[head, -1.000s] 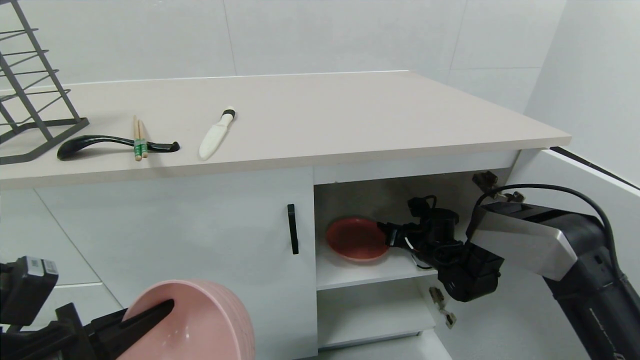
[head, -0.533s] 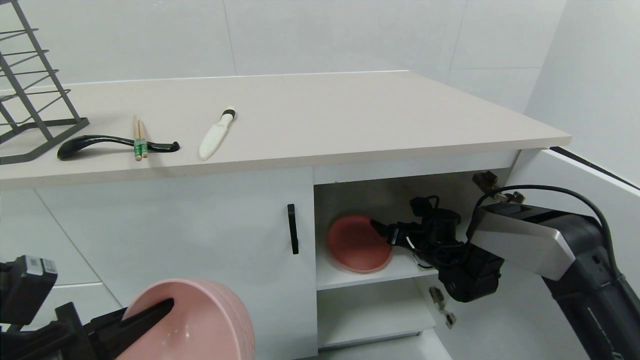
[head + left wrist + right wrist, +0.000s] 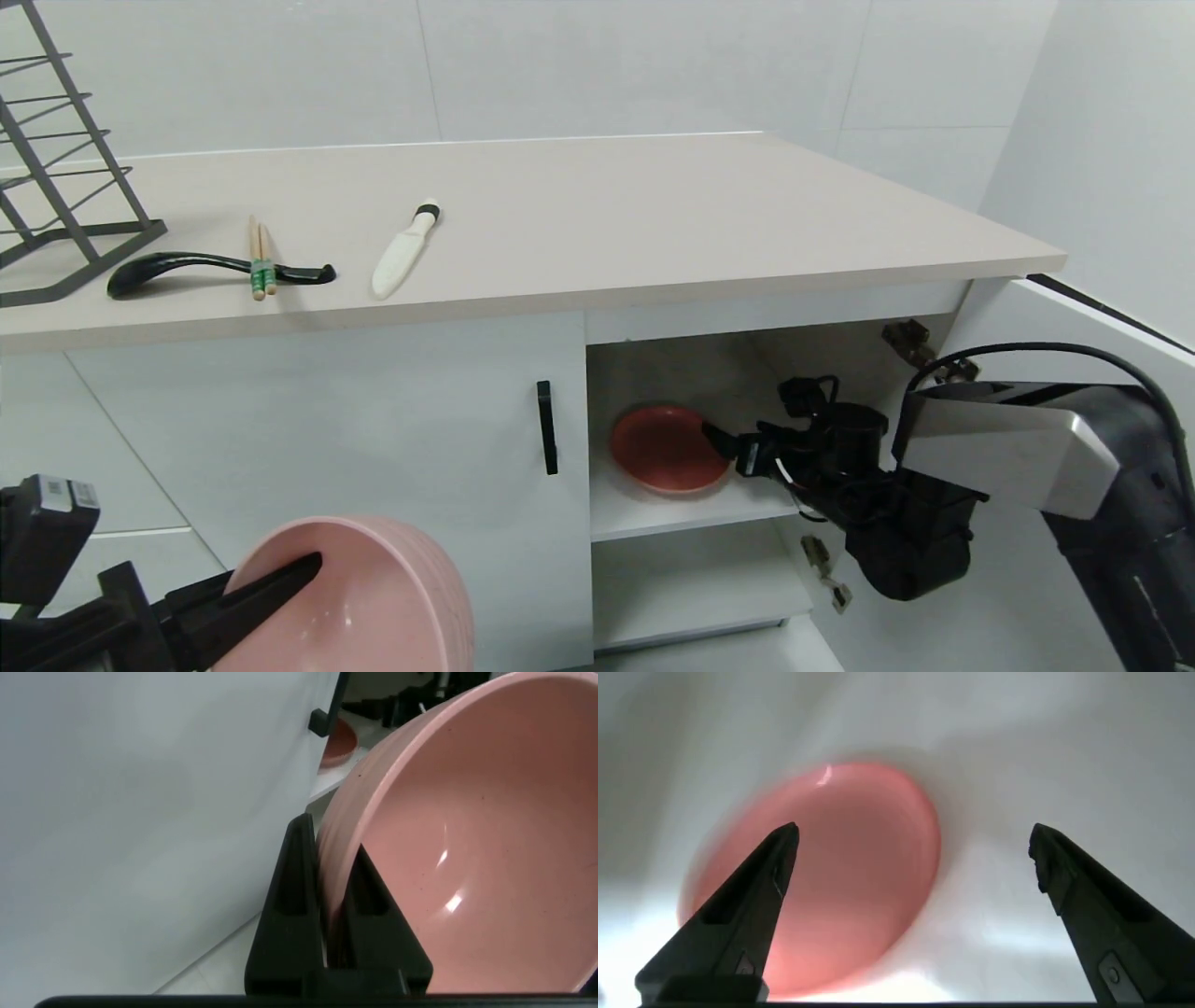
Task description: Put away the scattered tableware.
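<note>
Low at the far left, left gripper (image 3: 280, 577) clamped onto the rim of a pink bowl (image 3: 373, 597). In the left wrist view (image 3: 329, 845), fingers (image 3: 299, 905) narrowly parted, one outside the wall and one inside, pinching the rim between them. Bowl tilted, held in front of the cabinet, below the countertop (image 3: 653, 205). Small coded sticker (image 3: 56, 493) on the housing behind that gripper, too small to read.

Up on the countertop, from the left: dark wire rack (image 3: 56, 187), then a black ladle (image 3: 187, 266) lying flat, with chopsticks (image 3: 260, 261) laid across its handle and bound by a green band, no print legible. Just beside, a white knife (image 3: 403, 250) with a black ring at the handle end.

Below, closed door (image 3: 373, 429) with a black upright handle (image 3: 547, 427). To its right, open compartment, red plate (image 3: 667, 448) lying on the upper shelf (image 3: 691, 509).

Right gripper (image 3: 724, 439) inside the compartment at the plate's right edge; cannot tell whether touching. In the right wrist view (image 3: 913, 835), fingers (image 3: 747, 905) spread wide, nothing between them, red plate (image 3: 822, 868) lying beyond. Open door (image 3: 1074, 317) at the far right.
</note>
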You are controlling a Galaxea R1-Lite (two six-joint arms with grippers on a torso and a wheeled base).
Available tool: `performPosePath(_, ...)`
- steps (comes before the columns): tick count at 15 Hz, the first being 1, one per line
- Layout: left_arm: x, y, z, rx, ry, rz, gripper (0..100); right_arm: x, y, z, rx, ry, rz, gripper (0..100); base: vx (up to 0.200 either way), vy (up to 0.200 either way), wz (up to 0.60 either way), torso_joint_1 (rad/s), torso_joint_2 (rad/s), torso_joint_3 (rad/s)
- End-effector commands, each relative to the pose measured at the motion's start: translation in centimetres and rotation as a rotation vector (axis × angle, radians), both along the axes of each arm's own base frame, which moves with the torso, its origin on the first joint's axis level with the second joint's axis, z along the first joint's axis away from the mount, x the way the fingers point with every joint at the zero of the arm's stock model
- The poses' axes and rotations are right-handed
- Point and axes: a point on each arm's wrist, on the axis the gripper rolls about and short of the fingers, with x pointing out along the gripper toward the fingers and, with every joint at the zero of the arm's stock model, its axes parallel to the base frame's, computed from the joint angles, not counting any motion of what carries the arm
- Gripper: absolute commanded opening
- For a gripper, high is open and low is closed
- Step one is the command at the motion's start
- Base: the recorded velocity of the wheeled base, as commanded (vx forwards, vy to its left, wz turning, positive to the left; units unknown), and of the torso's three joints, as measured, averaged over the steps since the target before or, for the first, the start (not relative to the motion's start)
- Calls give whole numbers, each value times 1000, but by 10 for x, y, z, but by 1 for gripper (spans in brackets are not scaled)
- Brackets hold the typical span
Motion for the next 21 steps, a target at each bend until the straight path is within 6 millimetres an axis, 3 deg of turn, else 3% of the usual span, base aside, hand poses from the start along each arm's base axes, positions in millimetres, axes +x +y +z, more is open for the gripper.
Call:
performPosePath(1,-1,0,3,-4,-19,0,0,-44,-10,31,-71,-32,5,100,0,0,0,0,0,0)
performPosePath(3,2,-2,13,-7,-65,-16,0,-78,-17,61,-75,-20,24,100,0,0,0,0,0,0)
performPosePath(6,4,-6,20,27,-115,-51,0,-120,-8,77,-94,16,101,100,0,0,0,0,0,0)
performPosePath(9,10,-8,33,55,-175,-56,0,-175,2,108,-172,-59,139,100,0,0,0,0,0,0)
performPosePath(12,19,-14,35,144,-172,-98,0,-205,0,134,-133,-138,170,100,0,0,0,0,0,0)
performPosePath(15,29,-32,34,184,-148,-173,0,-213,-11,149,-101,-186,132,100,0,0,0,0,0,0)
performPosePath(21,39,-86,35,258,-135,-240,0,-211,-14,150,-90,-177,86,100,0,0,0,0,0,0)
